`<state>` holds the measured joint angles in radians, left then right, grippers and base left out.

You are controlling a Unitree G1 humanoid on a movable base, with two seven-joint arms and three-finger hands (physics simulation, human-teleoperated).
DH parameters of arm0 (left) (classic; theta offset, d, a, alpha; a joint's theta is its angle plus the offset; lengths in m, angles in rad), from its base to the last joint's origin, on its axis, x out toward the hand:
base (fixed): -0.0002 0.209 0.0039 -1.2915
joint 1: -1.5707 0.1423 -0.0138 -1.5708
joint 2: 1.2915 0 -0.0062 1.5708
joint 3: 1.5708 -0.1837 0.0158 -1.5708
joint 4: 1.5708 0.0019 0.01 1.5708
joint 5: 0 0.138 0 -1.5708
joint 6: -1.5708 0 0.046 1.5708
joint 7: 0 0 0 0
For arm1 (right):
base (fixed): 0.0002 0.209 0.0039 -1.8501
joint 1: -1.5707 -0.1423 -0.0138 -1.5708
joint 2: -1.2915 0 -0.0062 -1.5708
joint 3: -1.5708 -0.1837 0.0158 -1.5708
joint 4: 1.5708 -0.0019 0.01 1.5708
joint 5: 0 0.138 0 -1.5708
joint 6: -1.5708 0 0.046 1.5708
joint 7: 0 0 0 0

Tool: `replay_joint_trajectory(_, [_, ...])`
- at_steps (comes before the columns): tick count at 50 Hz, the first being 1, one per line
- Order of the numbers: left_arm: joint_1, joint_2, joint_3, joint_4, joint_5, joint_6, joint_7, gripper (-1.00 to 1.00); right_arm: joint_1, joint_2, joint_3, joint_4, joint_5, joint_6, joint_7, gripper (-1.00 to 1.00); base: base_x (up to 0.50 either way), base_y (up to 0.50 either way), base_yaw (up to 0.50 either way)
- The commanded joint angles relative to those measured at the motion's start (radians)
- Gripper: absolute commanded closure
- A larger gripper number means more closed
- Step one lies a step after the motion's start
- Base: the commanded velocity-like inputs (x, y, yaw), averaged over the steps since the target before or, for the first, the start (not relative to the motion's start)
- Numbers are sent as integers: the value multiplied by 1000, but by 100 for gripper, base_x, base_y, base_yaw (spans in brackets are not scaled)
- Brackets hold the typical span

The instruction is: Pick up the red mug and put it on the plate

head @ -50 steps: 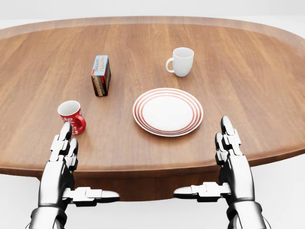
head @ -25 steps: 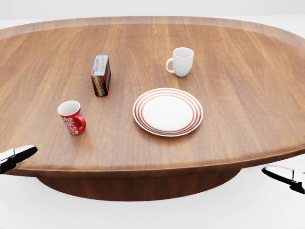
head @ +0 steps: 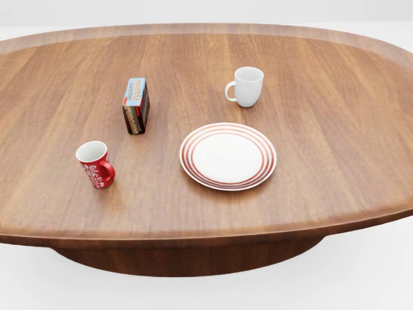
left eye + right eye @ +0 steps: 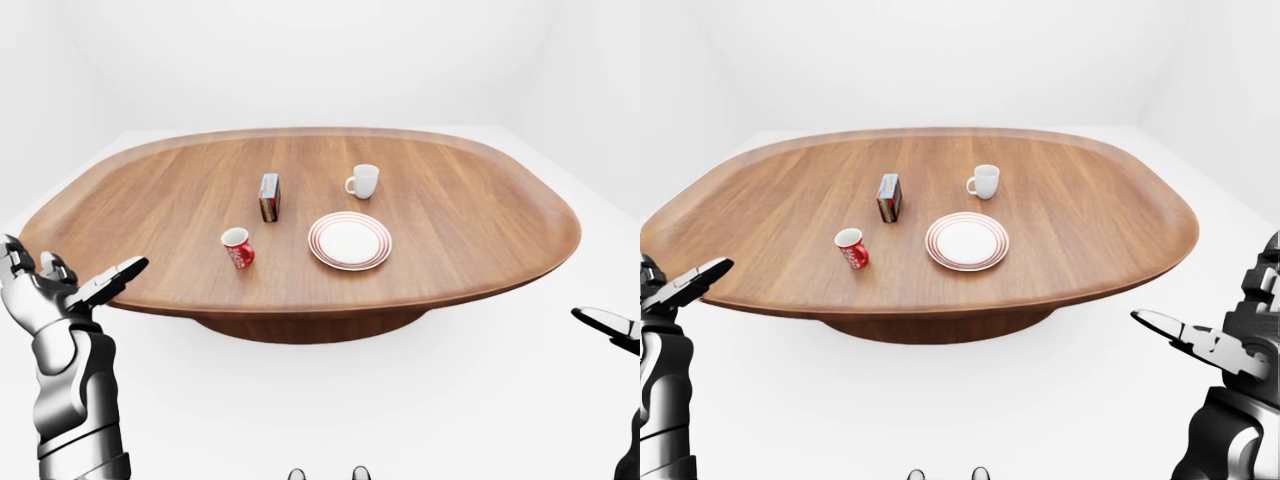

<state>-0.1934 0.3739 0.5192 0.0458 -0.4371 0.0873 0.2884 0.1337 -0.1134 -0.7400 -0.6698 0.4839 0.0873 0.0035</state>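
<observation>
The red mug [image 3: 96,165] with a white pattern stands upright on the wooden table [image 3: 335,129], at the lower left in the head view. The white plate [image 3: 228,156] with red rings lies to its right, empty. Neither hand shows in the head view. My left hand [image 4: 85,272] is open, off the table's left edge, well left of the mug in the left-eye view. My right hand [image 4: 1212,305] is open and empty, off the table's lower right in the right-eye view.
A white mug [image 3: 247,85] stands above the plate in the head view. A small upright box [image 3: 136,105] stands above and right of the red mug. White floor surrounds the oval table.
Both hands have swung outward from the table's near edge and left the head view. The head view has shifted slightly, so the things sit a little lower.
</observation>
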Motion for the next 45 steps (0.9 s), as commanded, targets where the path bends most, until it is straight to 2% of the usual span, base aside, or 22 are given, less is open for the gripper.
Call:
replay_joint_trajectory(1, [-17, 23, 21, 4, -40, 0, 20, -100, -6, 3, -16, 3, 6, 0, 18, -100, 50, 0, 0])
replay_joint_trajectory(25, [-9, 27, 29, -10, -49, 0, 18, -100, -9, -1, -22, -37, 15, 0, 0, -100, 50, 0, 0])
replay_joint_trajectory(29, [-12, 27, 28, 0, -48, 0, 16, -100, -1, 17, -9, -7, -4, 0, 20, -100, 50, 0, 0])
replay_joint_trajectory(36, [-14, 29, 27, 0, -51, 0, 18, -100, -13, -9, -21, -26, 18, 0, -1, -100, 50, 0, 0])
replay_joint_trajectory(45, [-12, 28, 26, -6, -54, 0, 22, -100, -13, -8, -24, -22, 17, 0, 5, -100, 50, 0, 0])
